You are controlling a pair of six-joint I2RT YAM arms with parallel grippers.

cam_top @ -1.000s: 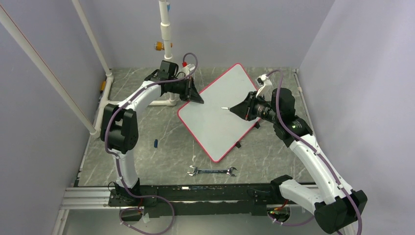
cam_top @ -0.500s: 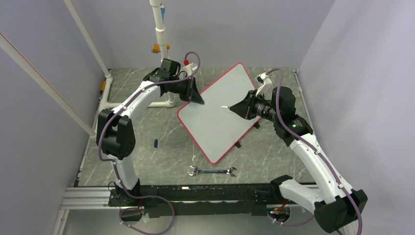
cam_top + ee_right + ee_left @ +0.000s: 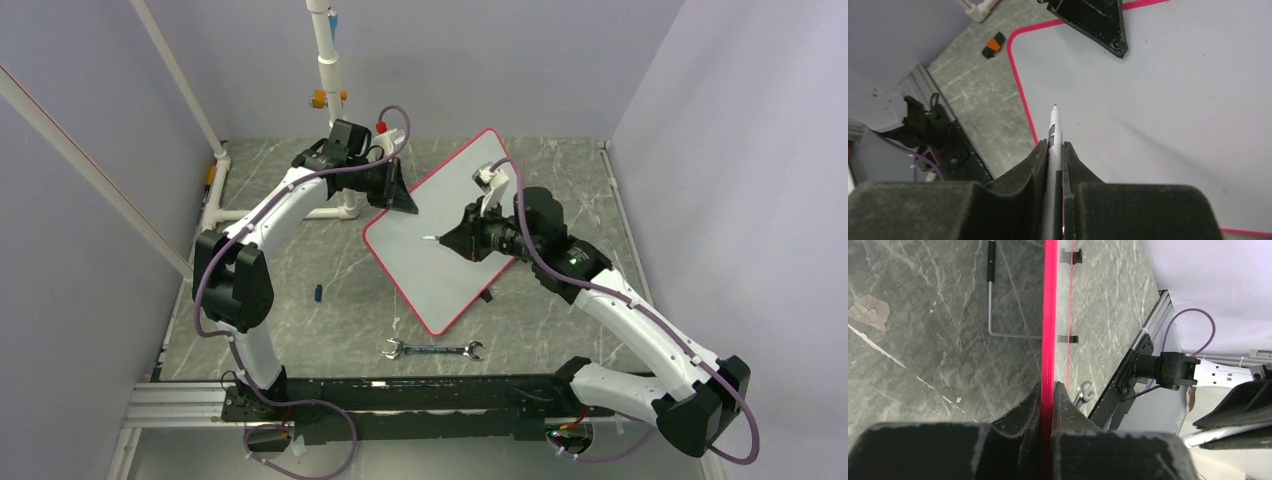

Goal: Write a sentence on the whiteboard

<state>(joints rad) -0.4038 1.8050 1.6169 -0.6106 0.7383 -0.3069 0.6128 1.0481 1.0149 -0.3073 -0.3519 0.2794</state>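
Note:
The whiteboard (image 3: 445, 285) is held up off the table, turned like a diamond, white with a red-pink rim (image 3: 1050, 315). No sentence shows on its face. My left gripper (image 3: 408, 207) is shut on the board's upper-left edge, with the rim pinched between its jaws (image 3: 1050, 387). My right gripper (image 3: 455, 238) is over the board's middle, shut on a white marker (image 3: 1054, 125). The marker's tip (image 3: 428, 239) points toward the left rim. I cannot tell whether it touches the surface. The left gripper's fingers (image 3: 1098, 22) show at the top of the right wrist view.
A wrench (image 3: 433, 350) lies on the grey table in front of the board. A small blue piece (image 3: 318, 292) sits to the board's left, and a small orange-and-black piece (image 3: 993, 44) is near its far-left corner. White pipes (image 3: 330, 60) stand behind. Black clips (image 3: 1070, 338) are under the board.
My right gripper has carried the marker a little leftward over the board's middle. The left gripper keeps its hold on the rim.

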